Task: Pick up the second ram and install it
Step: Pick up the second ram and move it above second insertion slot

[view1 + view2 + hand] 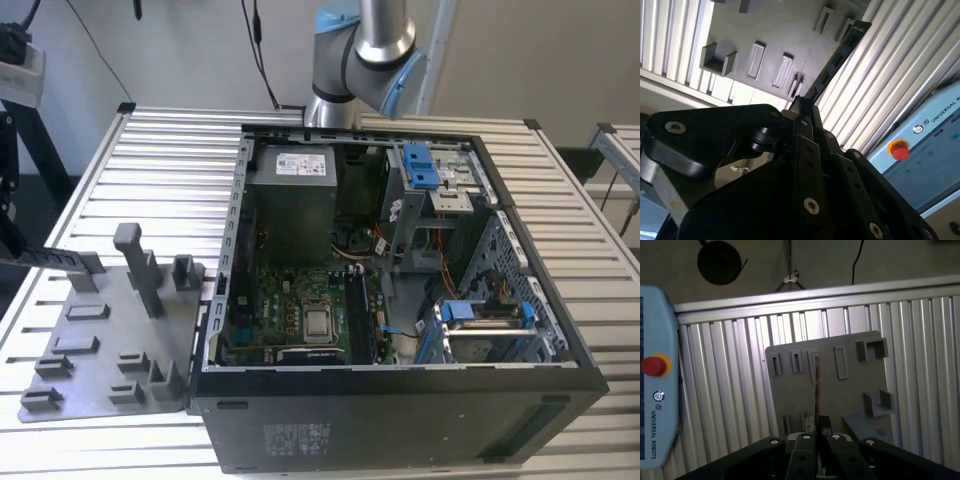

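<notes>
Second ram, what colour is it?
Dark, almost black; the second ram shows best in the second wrist view.

The arm (375, 40) is cut off by the exterior view's top edge; its gripper shows at the left edge. The front of the case (400, 430) is just clear of that view's bottom edge. In the second wrist view the bulk of the gripper (801, 102) covers the near end of the ram (835, 57), and the tray (775, 25) runs off the picture's edge. In the first wrist view the ram (816, 385) is edge-on, a thin line whose chips cannot be told; the pendant (660, 330) is cropped at the edge.
</notes>
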You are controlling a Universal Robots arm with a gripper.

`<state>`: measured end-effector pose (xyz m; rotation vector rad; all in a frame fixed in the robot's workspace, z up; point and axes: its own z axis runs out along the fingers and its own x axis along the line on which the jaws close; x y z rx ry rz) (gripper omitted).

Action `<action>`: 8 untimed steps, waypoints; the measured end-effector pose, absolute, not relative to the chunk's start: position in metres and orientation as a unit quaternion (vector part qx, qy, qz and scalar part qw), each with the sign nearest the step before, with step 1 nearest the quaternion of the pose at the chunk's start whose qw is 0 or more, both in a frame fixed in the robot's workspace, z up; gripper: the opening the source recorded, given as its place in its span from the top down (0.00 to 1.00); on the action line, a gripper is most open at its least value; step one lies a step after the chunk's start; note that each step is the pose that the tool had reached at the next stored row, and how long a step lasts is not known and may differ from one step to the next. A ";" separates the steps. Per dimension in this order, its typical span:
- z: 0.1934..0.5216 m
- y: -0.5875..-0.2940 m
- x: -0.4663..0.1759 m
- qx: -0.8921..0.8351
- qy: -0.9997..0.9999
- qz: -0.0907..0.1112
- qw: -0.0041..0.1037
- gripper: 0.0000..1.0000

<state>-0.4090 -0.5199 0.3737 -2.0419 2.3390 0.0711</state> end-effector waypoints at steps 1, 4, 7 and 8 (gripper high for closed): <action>0.376 -0.520 -0.409 -0.657 0.753 0.023 0.018 0.86; 0.383 -0.520 -0.409 -0.655 0.755 0.023 0.018 0.86; 0.389 -0.520 -0.409 -0.654 0.756 0.023 0.018 0.86; 0.391 -0.520 -0.409 -0.654 0.756 0.023 0.018 0.86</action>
